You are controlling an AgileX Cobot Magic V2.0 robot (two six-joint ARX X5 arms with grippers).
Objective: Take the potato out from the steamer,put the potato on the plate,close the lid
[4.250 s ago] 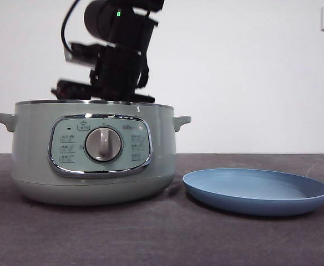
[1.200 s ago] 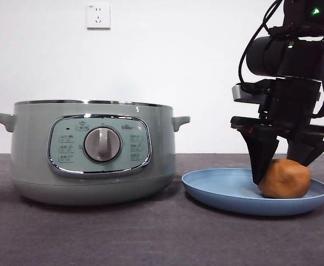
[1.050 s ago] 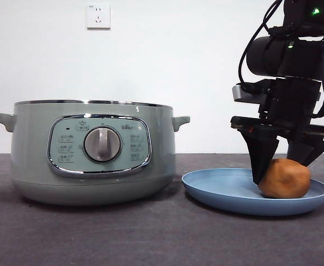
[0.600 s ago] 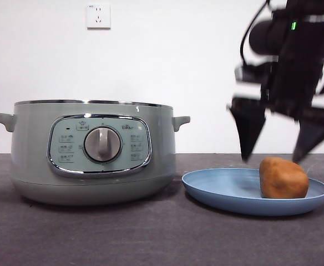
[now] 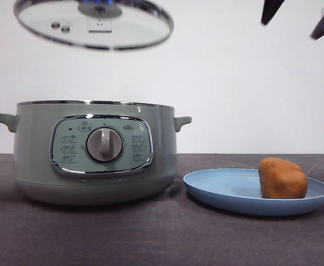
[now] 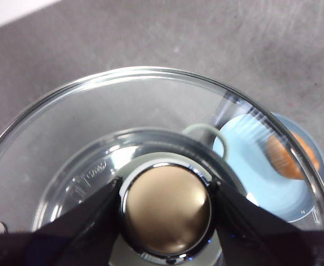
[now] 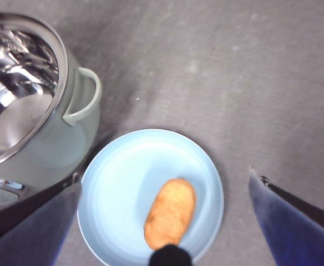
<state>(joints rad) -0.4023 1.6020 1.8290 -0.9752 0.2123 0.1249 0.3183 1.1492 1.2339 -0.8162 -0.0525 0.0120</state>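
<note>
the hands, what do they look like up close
Both hands have two flat, tapering black fingers. The left hand shows them as dark wedges with a faint bluish sheen. The right hand's fingers look blue-tinted and blurred in its wrist view, and as pointed black tips in the front view. No cables or markings show.

The front view looks level across the table; both wrist views look down, sharing the plate [image 7: 123,166].

1 potato [image 5: 282,178], 1 plate [image 5: 223,194], 1 steamer [image 5: 34,160], 1 lid [image 5: 134,25], and 2 end effectors.
</note>
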